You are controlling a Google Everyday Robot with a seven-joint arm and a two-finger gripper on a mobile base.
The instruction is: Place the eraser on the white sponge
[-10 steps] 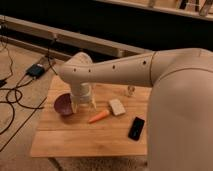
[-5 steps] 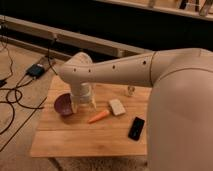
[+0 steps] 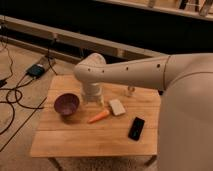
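The eraser (image 3: 136, 128), a flat black slab, lies on the right part of the wooden table (image 3: 85, 140). The white sponge (image 3: 117, 107), an off-white block, lies near the table's middle, up and left of the eraser and apart from it. My gripper (image 3: 92, 98) hangs at the end of the white arm over the table's back left part. It is left of the sponge and far from the eraser, and it holds neither.
An orange carrot (image 3: 99, 116) lies just left of the sponge. A dark purple bowl (image 3: 66, 104) stands at the table's left. A small pale cup-like thing (image 3: 130, 91) stands at the back. Cables and a black box (image 3: 37, 70) lie on the floor to the left.
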